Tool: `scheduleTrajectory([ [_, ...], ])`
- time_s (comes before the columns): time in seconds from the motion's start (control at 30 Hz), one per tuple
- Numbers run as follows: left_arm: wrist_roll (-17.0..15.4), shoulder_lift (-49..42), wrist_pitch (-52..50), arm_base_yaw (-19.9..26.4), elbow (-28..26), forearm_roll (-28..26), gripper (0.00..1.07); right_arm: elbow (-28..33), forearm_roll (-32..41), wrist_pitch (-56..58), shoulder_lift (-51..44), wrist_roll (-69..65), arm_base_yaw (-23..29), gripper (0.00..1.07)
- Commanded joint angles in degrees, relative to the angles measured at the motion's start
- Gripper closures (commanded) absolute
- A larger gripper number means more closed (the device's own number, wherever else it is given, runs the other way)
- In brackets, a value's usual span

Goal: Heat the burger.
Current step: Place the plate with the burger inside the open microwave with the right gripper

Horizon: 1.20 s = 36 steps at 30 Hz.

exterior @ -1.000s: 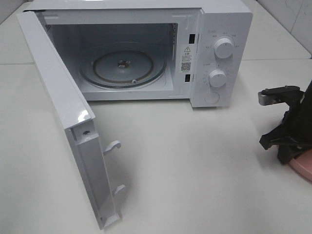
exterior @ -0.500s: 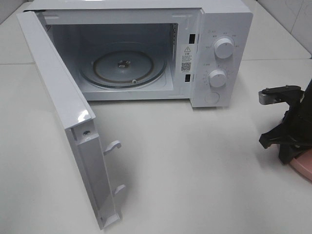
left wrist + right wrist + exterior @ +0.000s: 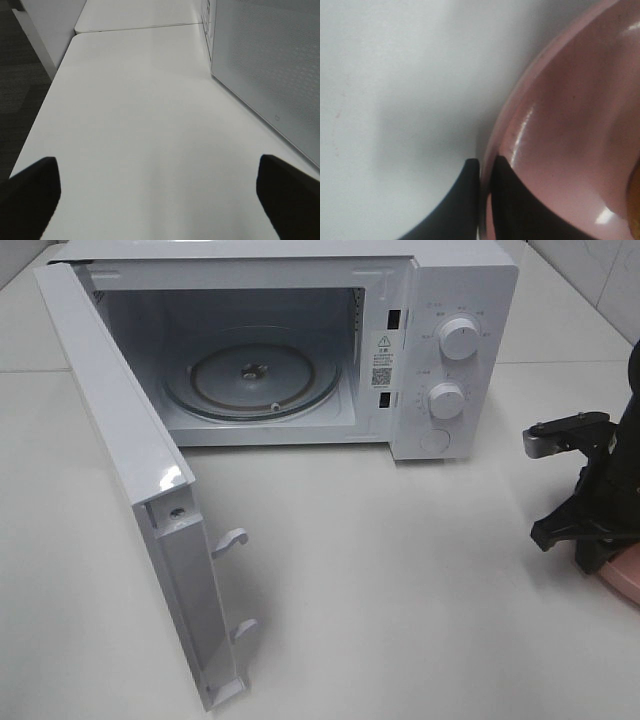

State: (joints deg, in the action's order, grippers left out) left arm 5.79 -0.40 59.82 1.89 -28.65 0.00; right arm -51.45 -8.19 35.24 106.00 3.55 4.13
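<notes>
At the right edge of the exterior view, a pink plate (image 3: 626,578) lies on the table with my right gripper (image 3: 598,558) down at its near rim. The right wrist view shows that gripper (image 3: 485,167) shut on the rim of the plate (image 3: 560,125), one finger outside it and one inside. Only an orange-brown sliver of the burger (image 3: 636,182) shows at that view's edge. The left gripper (image 3: 160,192) is open over bare table, holding nothing, and lies outside the exterior view.
The white microwave (image 3: 440,340) stands at the back with its door (image 3: 130,470) swung wide open toward the front left. Its glass turntable (image 3: 250,375) is bare. The microwave's perforated side wall (image 3: 270,75) is close beside the left gripper.
The right gripper's fingers have closed tighter on the plate rim. The right arm has shifted slightly to the left. The left gripper has stayed open.
</notes>
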Motion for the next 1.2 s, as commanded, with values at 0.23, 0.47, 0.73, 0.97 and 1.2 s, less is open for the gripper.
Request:
scheduleTrajectory([
  [0.23,-0.29,-1.03,-0.52,0.23,0.11,-0.34,0.06,5.1,-6.88,0.74,-7.56,-5.44,7.91,1.07],
  [0.47,-0.29,-1.03,-0.52,0.23,0.11,-0.34,0.06,10.43,-9.17,2.69,-15.01,-6.7,14.21,1.07],
  [0.73,-0.29,-1.03,-0.52,0.23,0.11,-0.34,0.06,14.84,-14.21,5.21,-24.35,-9.51,22.75,1.07],
  [0.97,-0.29,-1.03,-0.52,0.23,0.11,-0.34,0.06,16.67,-16.21,8.65,-29.34,-8.37,31.86,1.07],
  [1.2,-0.29,-1.03,-0.52,0.23,0.11,-0.34,0.06,17.02,-16.1,9.05,-31.51,-1.03,39.48,1.07],
])
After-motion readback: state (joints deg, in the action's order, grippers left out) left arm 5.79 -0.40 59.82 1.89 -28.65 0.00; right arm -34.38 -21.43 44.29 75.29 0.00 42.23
